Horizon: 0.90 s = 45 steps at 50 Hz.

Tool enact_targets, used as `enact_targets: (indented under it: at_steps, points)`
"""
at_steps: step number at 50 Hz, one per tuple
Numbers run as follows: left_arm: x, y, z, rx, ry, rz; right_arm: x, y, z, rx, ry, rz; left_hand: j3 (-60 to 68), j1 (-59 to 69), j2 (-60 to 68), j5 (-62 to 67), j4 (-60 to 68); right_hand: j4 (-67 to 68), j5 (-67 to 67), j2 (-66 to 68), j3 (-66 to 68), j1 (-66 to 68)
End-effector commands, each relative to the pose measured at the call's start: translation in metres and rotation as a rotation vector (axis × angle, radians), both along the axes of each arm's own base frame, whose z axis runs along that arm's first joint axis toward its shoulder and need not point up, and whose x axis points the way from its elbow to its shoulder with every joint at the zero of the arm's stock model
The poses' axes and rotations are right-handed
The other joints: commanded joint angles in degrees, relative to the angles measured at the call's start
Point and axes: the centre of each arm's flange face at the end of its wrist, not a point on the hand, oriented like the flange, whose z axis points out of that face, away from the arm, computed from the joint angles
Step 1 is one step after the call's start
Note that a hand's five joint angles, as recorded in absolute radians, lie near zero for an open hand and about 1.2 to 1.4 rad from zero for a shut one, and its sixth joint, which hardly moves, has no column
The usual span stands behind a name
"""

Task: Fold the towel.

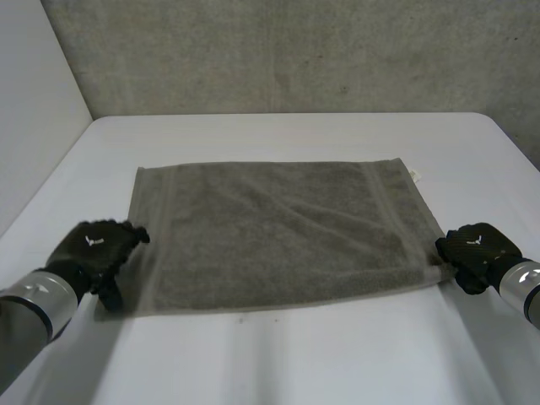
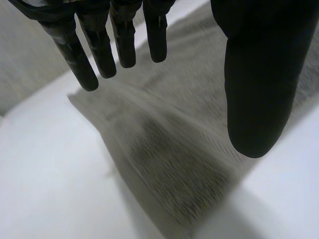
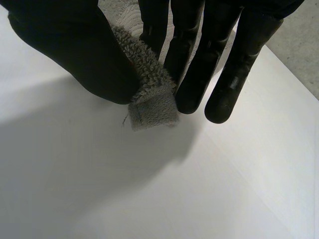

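A grey-brown towel [image 1: 283, 232] lies spread flat on the white table [image 1: 287, 354]. My left hand [image 1: 94, 249] is at the towel's near left corner, open, its fingers [image 2: 97, 47] straight and apart from the thumb, hovering over the towel's left edge [image 2: 164, 159] with nothing between them. My right hand [image 1: 474, 251] is at the near right corner. There its thumb and fingers [image 3: 189, 74] pinch the towel's corner [image 3: 152, 107], which sticks out below the fingertips, just above the table.
A grey concrete wall [image 1: 287, 55] stands behind the table's far edge. Bare tabletop lies in front of the towel and on both sides of it.
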Motion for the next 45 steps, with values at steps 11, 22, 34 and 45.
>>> enact_targets:
  at_steps: [11,22,34,45]
  points:
    - [0.012,-0.022,-0.043,0.071,-0.010,0.056,0.000,0.000,-0.001,0.002,0.000,-0.001,11.6,11.7,11.6,11.6,11.6,11.6,13.6,12.6,12.1,25.3]
    - [0.025,-0.038,-0.051,0.048,-0.006,0.106,0.000,0.000,-0.001,0.003,0.000,-0.001,11.6,11.7,11.6,11.6,11.6,11.6,13.6,12.6,12.1,25.3]
    - [0.012,-0.044,-0.042,-0.048,0.012,0.050,0.000,0.004,-0.008,0.015,0.043,0.019,56.8,56.9,56.8,56.8,56.8,11.6,13.6,12.6,12.1,25.3]
    - [0.015,-0.023,-0.019,-0.107,0.020,0.058,-0.001,0.010,-0.001,0.058,0.043,0.020,60.0,60.1,60.0,60.0,60.0,11.6,13.6,12.6,12.1,25.3]
